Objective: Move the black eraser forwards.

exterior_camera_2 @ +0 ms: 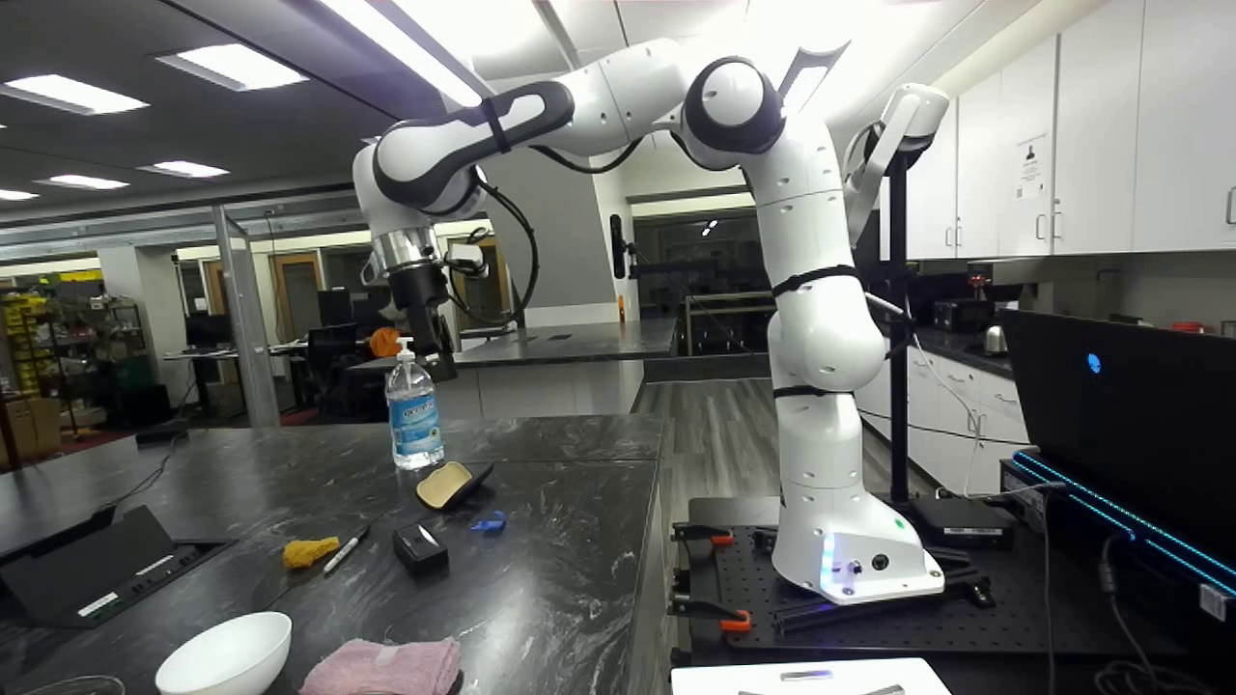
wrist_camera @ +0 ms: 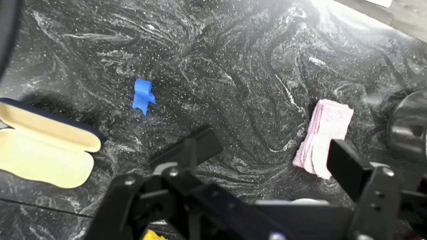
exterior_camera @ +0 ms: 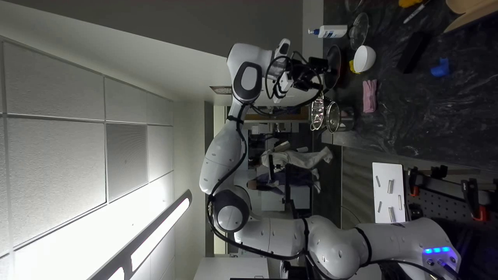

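The black eraser, a small oblong block, lies flat on the dark marbled counter in both exterior views (exterior_camera: 414,52) (exterior_camera_2: 420,548). In the wrist view the black eraser (wrist_camera: 208,143) lies below the left finger, which hides part of it. My gripper (wrist_camera: 267,156) is open and empty, its two fingers wide apart. In both exterior views the gripper (exterior_camera: 323,76) (exterior_camera_2: 436,359) hangs well above the counter, apart from the eraser.
Near the eraser lie a blue piece (exterior_camera_2: 490,522), an open case (exterior_camera_2: 446,486), a marker (exterior_camera_2: 346,550) and a yellow thing (exterior_camera_2: 309,552). A pink cloth (wrist_camera: 327,136), white bowl (exterior_camera_2: 227,656) and bottle (exterior_camera_2: 415,415) stand farther around. Metal pots (exterior_camera: 333,116) sit near the counter edge.
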Action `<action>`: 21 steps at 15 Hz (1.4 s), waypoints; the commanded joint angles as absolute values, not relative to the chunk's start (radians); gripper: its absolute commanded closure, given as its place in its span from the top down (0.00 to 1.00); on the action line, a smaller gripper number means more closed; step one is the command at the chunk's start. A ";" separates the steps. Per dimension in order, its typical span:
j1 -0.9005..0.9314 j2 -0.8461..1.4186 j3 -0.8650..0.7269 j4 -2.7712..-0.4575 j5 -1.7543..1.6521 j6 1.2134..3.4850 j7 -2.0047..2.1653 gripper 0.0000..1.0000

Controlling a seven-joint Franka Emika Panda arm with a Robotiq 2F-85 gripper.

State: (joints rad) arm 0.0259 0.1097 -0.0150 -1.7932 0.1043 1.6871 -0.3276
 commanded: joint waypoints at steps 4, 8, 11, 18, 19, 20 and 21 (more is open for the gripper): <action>0.034 0.266 0.003 -1.683 0.080 1.819 -0.033 1.00; 0.051 0.328 -0.005 -1.661 0.046 1.860 0.156 1.00; 0.063 0.363 -0.014 -1.648 0.029 1.866 0.296 1.00; 0.070 0.414 -0.030 -1.619 0.066 1.852 0.575 1.00; 0.071 0.418 -0.032 -1.619 0.073 1.851 0.607 1.00; 0.071 0.422 -0.034 -1.618 0.077 1.854 0.636 1.00; 0.071 0.425 -0.036 -1.619 0.082 1.856 0.666 1.00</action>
State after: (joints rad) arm 0.0545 0.4061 -0.0155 -1.6465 0.0584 1.8670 0.5787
